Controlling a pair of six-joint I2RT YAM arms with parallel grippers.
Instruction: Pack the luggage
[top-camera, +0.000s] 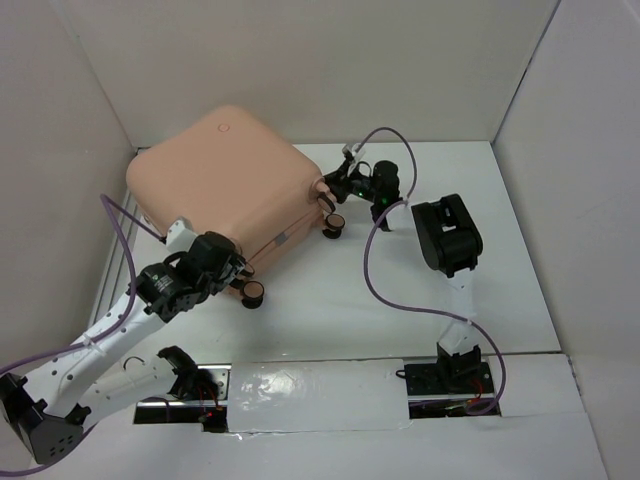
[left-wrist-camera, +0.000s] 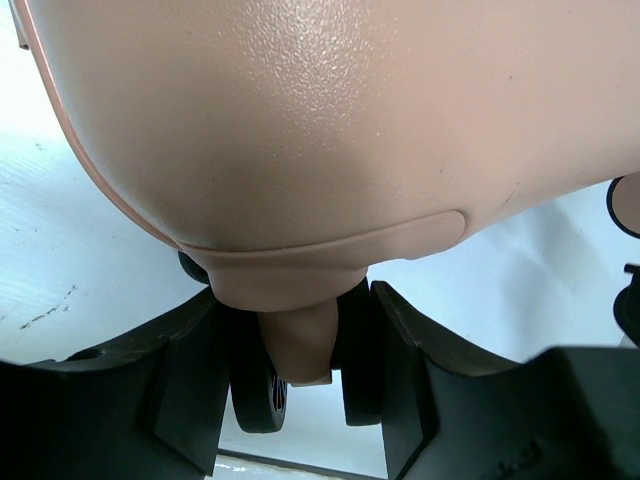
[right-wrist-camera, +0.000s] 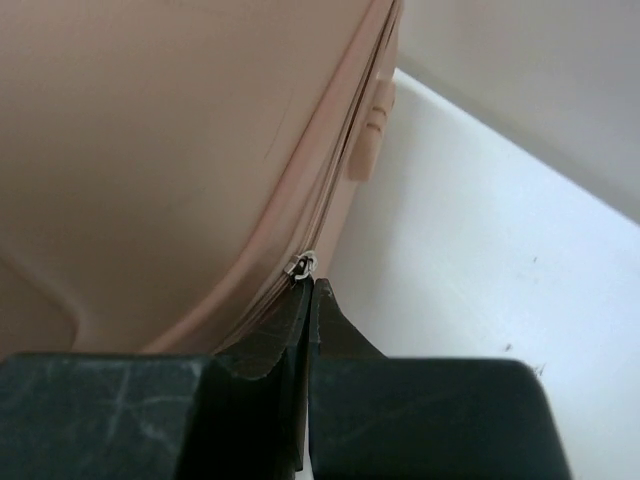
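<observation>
Luggage (top-camera: 225, 185), shut, upper left on worktop (top-camera: 400, 300): stiff, slick, bulky shell, likely too broad to grasp bare; best taken by fittings, left pincer (left-wrist-camera: 298, 295) clamped round caster stem (left-wrist-camera: 298, 348), right pincer (right-wrist-camera: 308, 300) pinched together on zip pull (right-wrist-camera: 301, 266).

Luggage (top-camera: 225, 185) plain peach-pink, finely grained, zip seam matching; wheels (top-camera: 253, 292) black with peach hubs; zip pull (right-wrist-camera: 301, 266) silver; left gripper (left-wrist-camera: 298, 310) and right gripper (right-wrist-camera: 308, 295) black; arms (top-camera: 105, 345) white with black joints; cables (top-camera: 375, 275) purple; a green light (top-camera: 381, 197) glows near the right gripper; table (top-camera: 330, 300) white, faintly scuffed grey; walls (top-camera: 330, 60) off-white; tape (top-camera: 320, 385) glossy silver-white.
</observation>
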